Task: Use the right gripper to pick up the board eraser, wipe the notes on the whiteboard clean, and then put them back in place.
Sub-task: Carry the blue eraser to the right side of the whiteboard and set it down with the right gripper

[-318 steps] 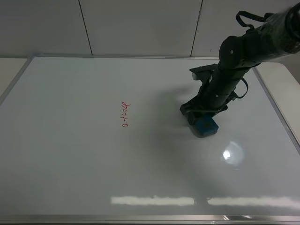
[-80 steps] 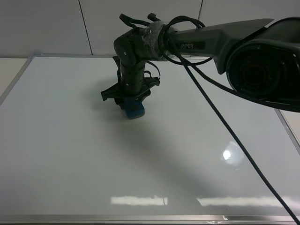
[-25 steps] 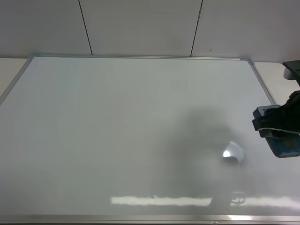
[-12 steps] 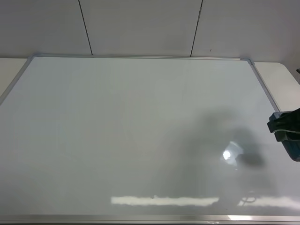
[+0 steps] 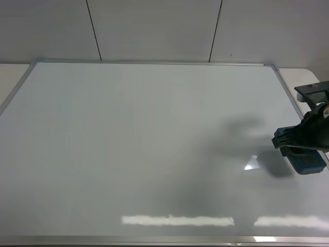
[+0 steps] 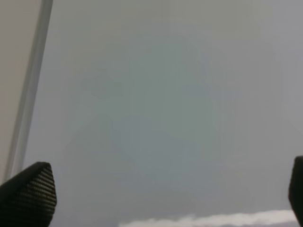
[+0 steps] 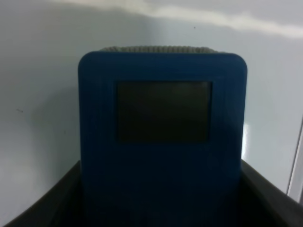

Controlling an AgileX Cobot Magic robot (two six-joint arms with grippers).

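1. black two-fingered right gripper (image 5: pixel 302 149) hangs at the right edge of the glossy white whiteboard (image 5: pixel 149 149) — clamped on the eraser.
2. teal-blue rectangular board eraser (image 7: pixel 162 137) — dark grey square patch showing.

I find no readable text, label, brand, number or sign in any current view; the whiteboard (image 5: pixel 144 149) shows a bare white face from the high camera, no lettering on it; the board eraser (image 7: pixel 162 137) carries only a blank dark grey patch in the right wrist view, no print that I can make out; the left wrist view gives me blurred board surface, nothing legible.
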